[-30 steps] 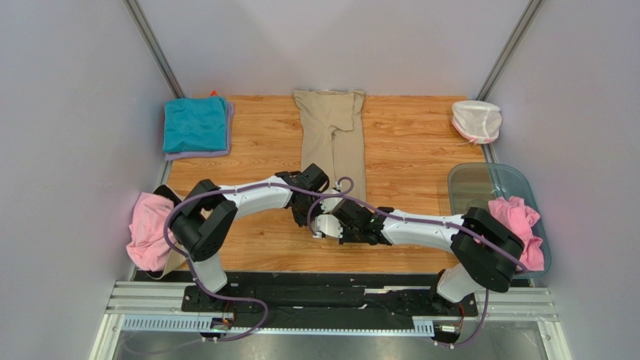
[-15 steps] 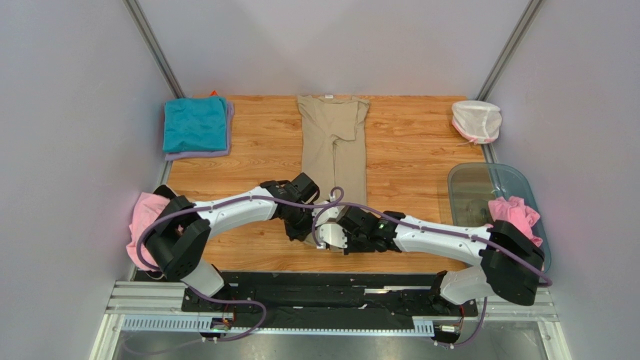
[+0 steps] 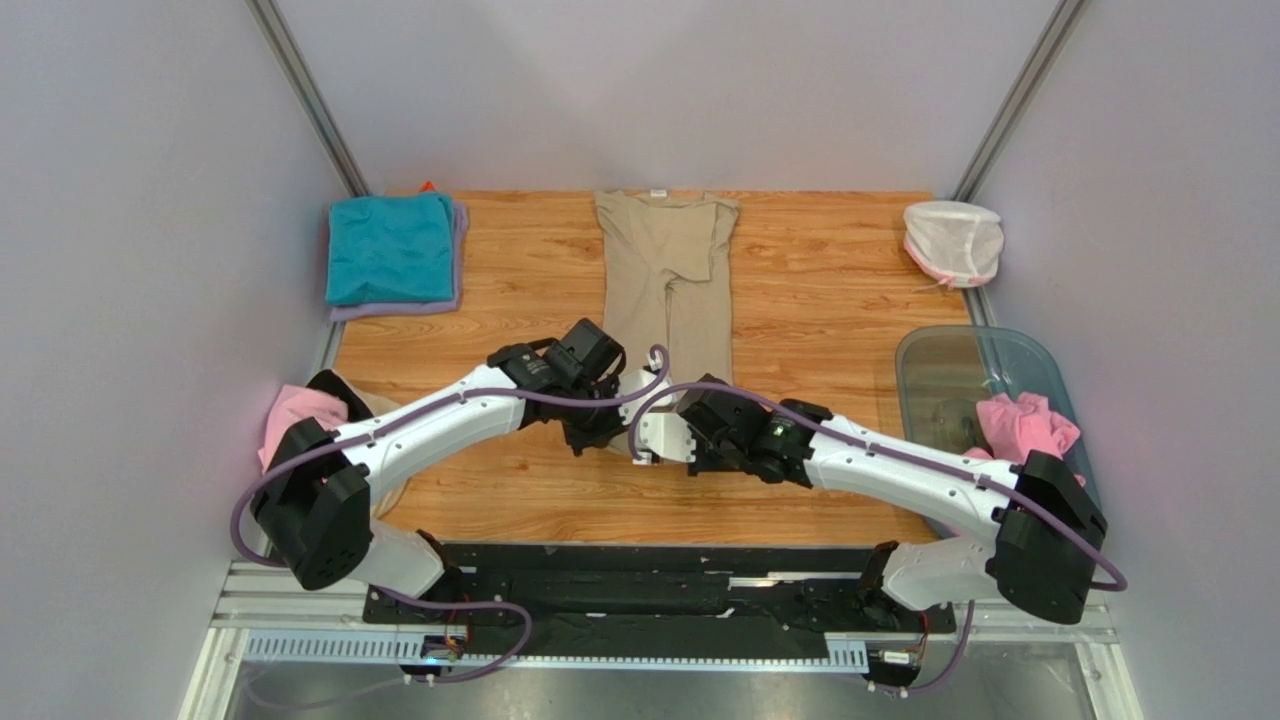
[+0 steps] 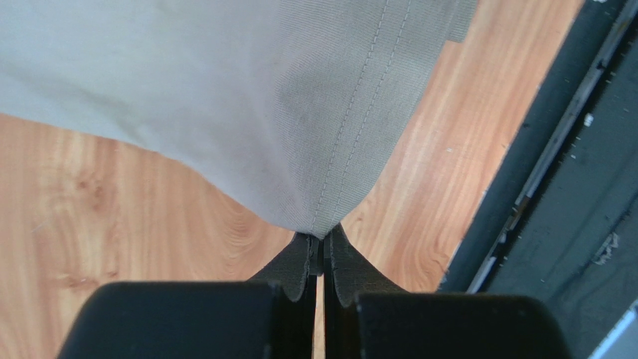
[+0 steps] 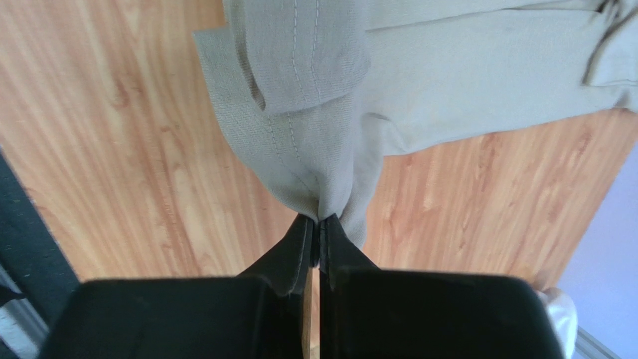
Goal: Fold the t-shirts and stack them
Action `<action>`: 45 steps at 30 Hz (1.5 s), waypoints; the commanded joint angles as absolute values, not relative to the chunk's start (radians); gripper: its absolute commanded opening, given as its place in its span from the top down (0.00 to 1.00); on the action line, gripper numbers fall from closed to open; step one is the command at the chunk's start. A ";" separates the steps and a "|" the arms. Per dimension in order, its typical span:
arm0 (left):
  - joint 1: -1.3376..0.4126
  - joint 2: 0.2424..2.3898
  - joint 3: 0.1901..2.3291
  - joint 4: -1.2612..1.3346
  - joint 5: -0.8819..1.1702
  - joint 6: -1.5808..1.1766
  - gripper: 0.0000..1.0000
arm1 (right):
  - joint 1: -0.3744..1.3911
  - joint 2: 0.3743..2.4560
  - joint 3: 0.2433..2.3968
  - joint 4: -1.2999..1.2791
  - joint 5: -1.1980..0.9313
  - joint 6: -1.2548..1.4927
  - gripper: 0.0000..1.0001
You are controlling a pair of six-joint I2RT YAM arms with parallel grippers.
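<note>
A long tan t-shirt (image 3: 669,285), folded narrow, lies down the middle of the table with its collar at the far edge. Both grippers hold its near hem, side by side. My left gripper (image 3: 612,440) (image 4: 322,241) is shut on a stitched corner of the tan t-shirt (image 4: 329,112). My right gripper (image 3: 652,441) (image 5: 318,222) is shut on a bunched fold of the tan t-shirt (image 5: 314,149). A folded teal t-shirt (image 3: 389,246) rests on a lilac one (image 3: 403,309) at the far left. One pink t-shirt (image 3: 296,411) lies in a tan bin at the left edge.
A clear bluish tub (image 3: 962,368) at the right edge holds another crumpled pink t-shirt (image 3: 1028,426). A white net pouch (image 3: 953,240) sits at the far right corner. The black base rail (image 3: 661,578) runs along the near edge.
Both grippers pulled the tan t-shirt's hem toward the near edge, sliding the shirt nearer, then moved up. Both stayed shut on the hem.
</note>
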State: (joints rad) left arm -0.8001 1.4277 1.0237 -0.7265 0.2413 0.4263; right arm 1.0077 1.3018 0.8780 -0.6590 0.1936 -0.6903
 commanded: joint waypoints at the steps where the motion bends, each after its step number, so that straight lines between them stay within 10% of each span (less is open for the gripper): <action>1: -0.784 1.442 1.075 -0.700 0.255 0.495 1.00 | 0.950 1.341 0.957 -0.563 0.288 -0.722 1.00; 36: -0.534 2.114 1.704 -0.687 0.176 0.609 1.00 | 0.588 2.017 1.512 -0.399 0.219 -0.940 1.00; 45: -0.534 2.132 1.756 -0.669 0.163 0.586 0.89 | 0.581 2.057 1.577 -0.361 0.274 -0.939 0.77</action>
